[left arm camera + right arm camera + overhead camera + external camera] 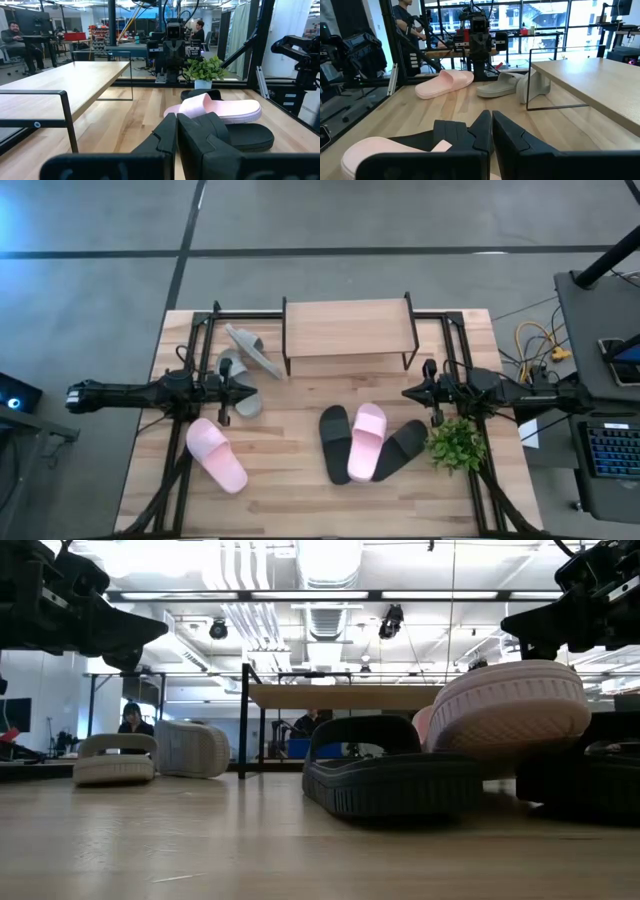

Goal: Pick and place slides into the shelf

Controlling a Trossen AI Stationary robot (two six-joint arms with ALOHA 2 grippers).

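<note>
The shelf (pixel 345 328) stands at the table's far middle, its wood top bare. Two grey slides are by its left end: one (pixel 255 352) stands on its side, the other (pixel 240 392) lies flat. One pink slide (pixel 216 456) lies near left. In the middle, a second pink slide (pixel 366 442) rests tilted across two black slides (pixel 334 444) (pixel 402 450). My left gripper (pixel 176 118) is shut, raised above the flat grey slide. My right gripper (pixel 491 116) is shut, raised in front of the shelf's right end, just beyond the black and pink pile.
A small potted plant (pixel 457 445) stands near the right arm's base. Black frame rails run along the table's left and right sides. Bare wood lies in front of the shelf and along the near edge. People sit in the room beyond.
</note>
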